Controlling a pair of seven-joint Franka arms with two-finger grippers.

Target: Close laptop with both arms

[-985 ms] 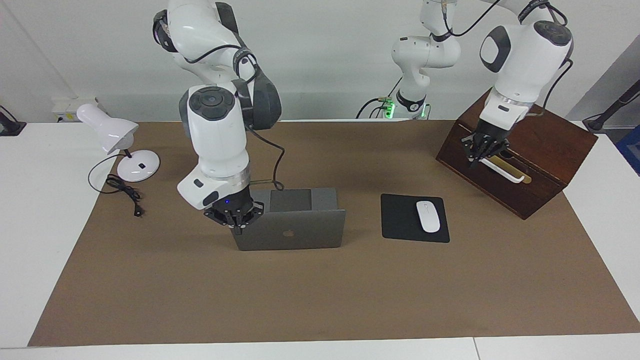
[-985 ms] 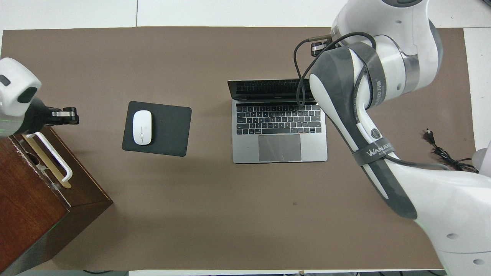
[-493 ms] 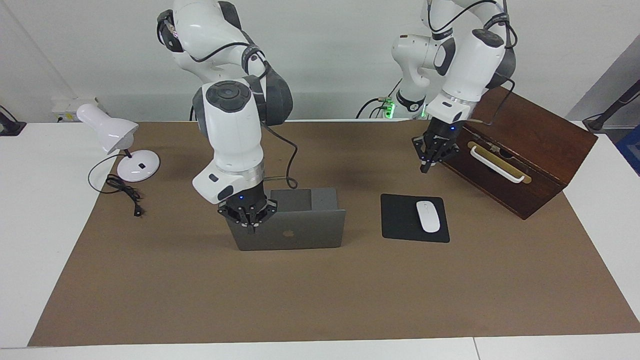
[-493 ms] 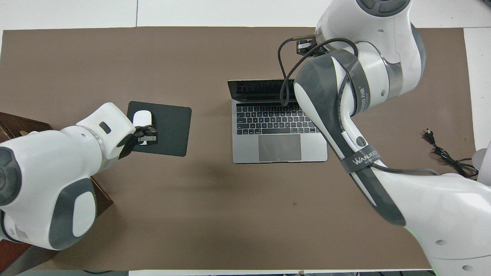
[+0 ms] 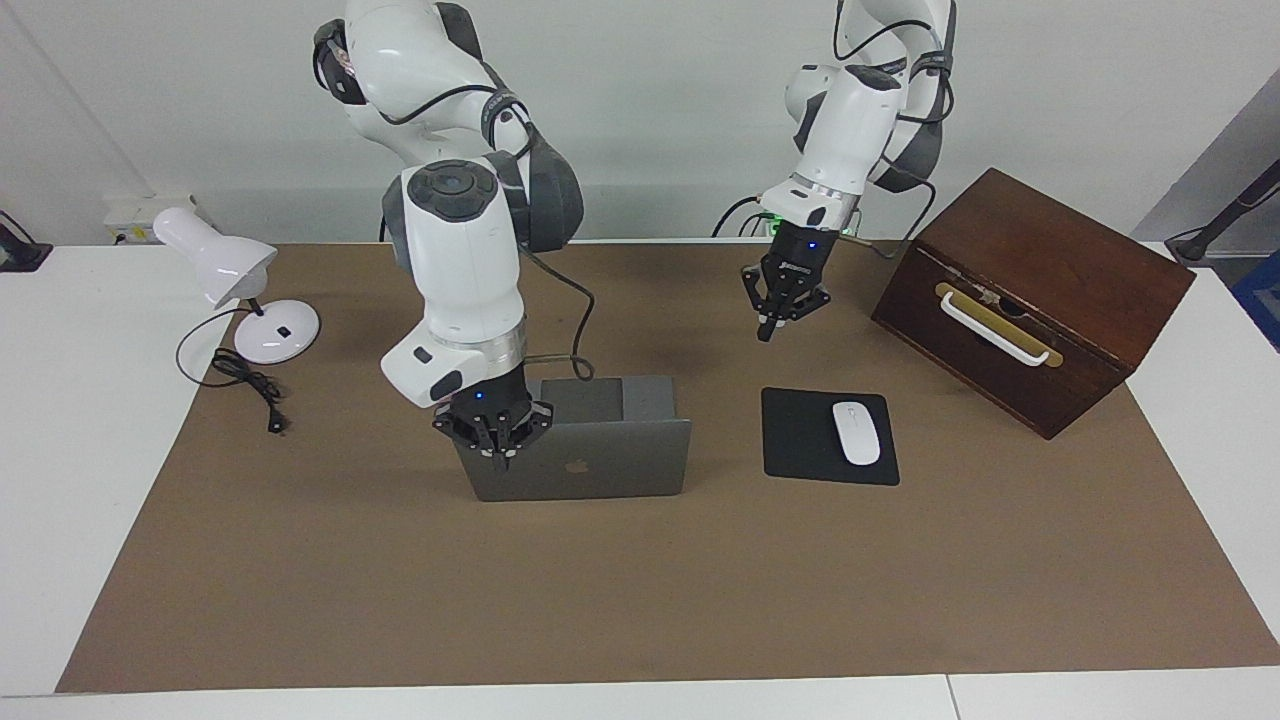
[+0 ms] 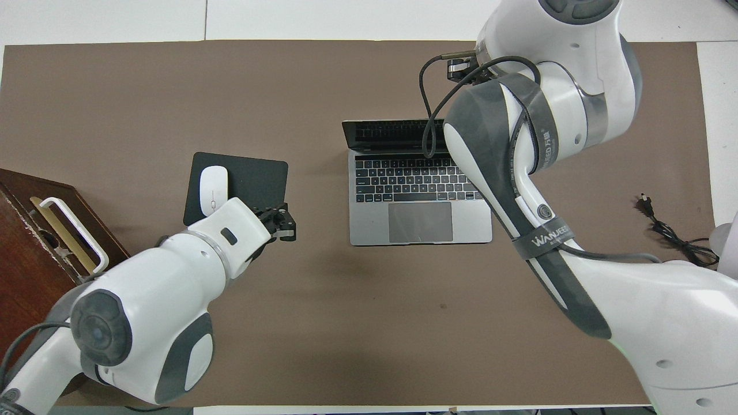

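A robotics lab: two white arms (image 5: 460,260) over a paper-covered table (image 5: 640,590).

The scene was recorded by two cameras set half a turn apart. The facing view was taken from high across the desk (image 5: 60,480), looking toward the robots and the wall at their backs, from far enough off that nearly the whole brown mat (image 5: 640,580) was taken in, its edge farthest from the robots lying lowest. The overhead view was taken from high above the robots' own end, looking forward and steeply down, and from nearer, so that the arms were cut off by the bottom edge. The mat (image 6: 144,86), the laptop (image 5: 610,460) (image 6: 421,213), the mouse pad (image 5: 800,440) (image 6: 253,178) and the wooden box (image 5: 1060,260) (image 6: 29,276) were shared by both views, each mirrored end for end.
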